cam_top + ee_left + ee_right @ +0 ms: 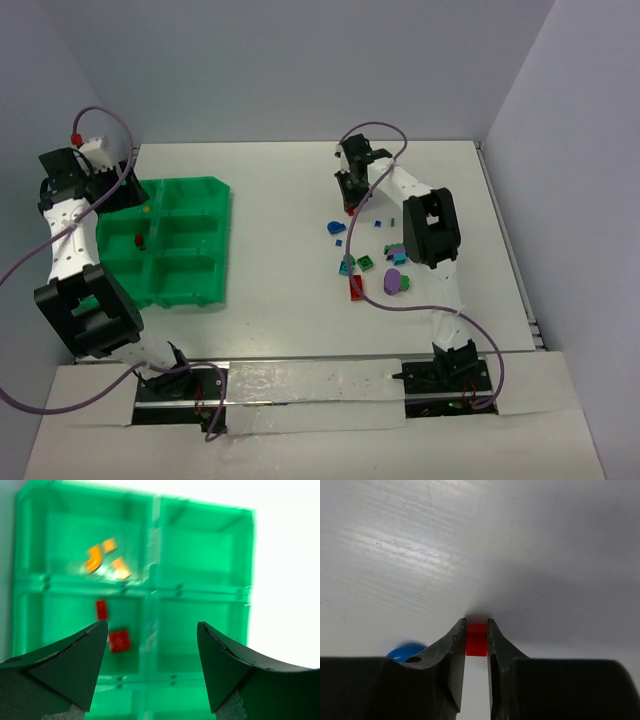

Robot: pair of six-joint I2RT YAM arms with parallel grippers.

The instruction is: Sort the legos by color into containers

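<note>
the white bench carries a green tray (226,240) near its left edge, holding only orange legos (100,557) in one bin and red legos (119,641) in the next. loose legos (375,262) lie scattered right of centre, so most sorting remains. toward the far edge the right gripper (476,627) pinches a red brick (476,642) down at the surface, its long axis seemingly along the fingers; the left gripper (152,635) hangs spread and empty over the tray.

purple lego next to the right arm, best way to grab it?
Come straight down on the purple lego, jaws across its shorter width. It lies flat and oblong on the table. Its left side looks free; a teal piece seems to crowd its right end.
</note>
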